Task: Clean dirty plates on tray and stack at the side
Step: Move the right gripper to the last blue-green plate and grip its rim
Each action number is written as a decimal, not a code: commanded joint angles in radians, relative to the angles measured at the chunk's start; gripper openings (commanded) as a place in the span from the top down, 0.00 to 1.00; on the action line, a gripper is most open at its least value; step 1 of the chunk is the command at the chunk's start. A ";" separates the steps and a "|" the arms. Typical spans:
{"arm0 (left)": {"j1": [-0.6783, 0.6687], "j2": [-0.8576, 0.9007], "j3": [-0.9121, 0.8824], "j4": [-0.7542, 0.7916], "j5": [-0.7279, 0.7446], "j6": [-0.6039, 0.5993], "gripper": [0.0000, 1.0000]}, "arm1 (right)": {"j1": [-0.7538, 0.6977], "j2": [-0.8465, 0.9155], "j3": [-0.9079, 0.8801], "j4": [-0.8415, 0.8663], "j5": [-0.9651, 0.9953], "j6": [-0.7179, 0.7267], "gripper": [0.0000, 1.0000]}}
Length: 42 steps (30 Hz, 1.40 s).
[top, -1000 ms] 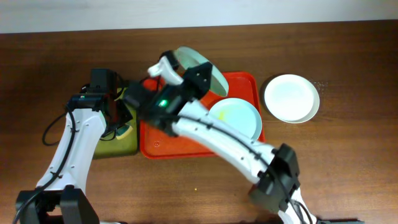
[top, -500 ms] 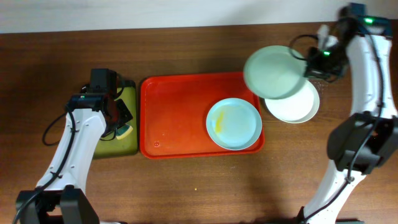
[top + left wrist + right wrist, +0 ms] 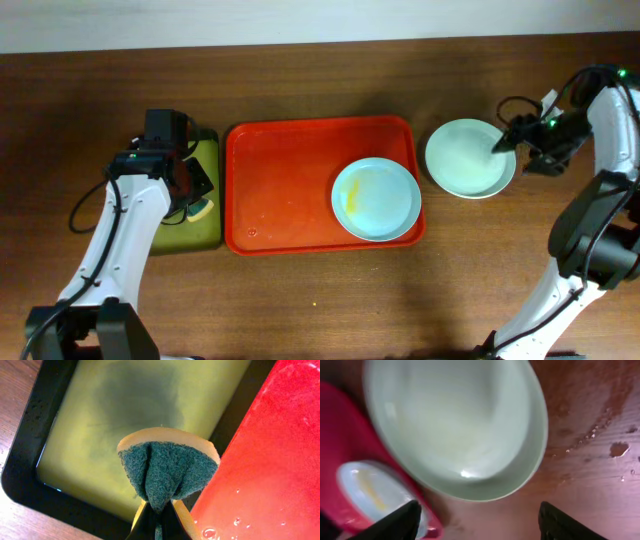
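Overhead: red-orange tray [image 3: 290, 190] lay at the middle of the brown bench [image 3: 300, 310]. One pale blue plate [image 3: 376, 199], marked with a yellowish smear, sat flat in the tray's right half, close to the near-right corner. One mint green plate [image 3: 468, 158] sat on a white plate just beside the tray's right rim, off the tray. Another plate lay beneath it. The right pincer [image 3: 505, 143] was at that plate's right edge. A dark green tray [image 3: 190, 235], the narrower one, lay against the red-orange tray's left side. The left pincer [image 3: 197, 207] hung above it with a sponge [image 3: 202, 211].

Left wrist: the left pincer was clamped on the sponge, which was folded, its green scouring face outward and its yellow foam behind. Yellowish liquid [image 3: 125, 420] filled the dark green tray below. A wet corner of the red-orange tray showed at right.

Right wrist: the two fingers [image 3: 405, 520] of the right pincer stood wide apart, with nothing between them. The mint green plate lay just beyond their tips. The pale blue plate and a strip of red-orange tray showed at lower left. Water droplets [image 3: 619, 449] dotted the bench at right.
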 commanded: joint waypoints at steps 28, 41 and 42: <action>0.003 -0.016 0.008 -0.009 0.000 0.017 1.00 | 0.610 -0.518 -0.787 0.350 0.195 0.479 0.16; 0.003 -0.016 0.008 -0.008 0.000 0.017 1.00 | 0.613 -0.502 -0.795 0.468 0.284 0.616 0.61; 0.003 -0.016 0.008 -0.008 0.000 0.017 1.00 | 0.613 -0.492 -0.798 0.471 0.296 0.639 0.61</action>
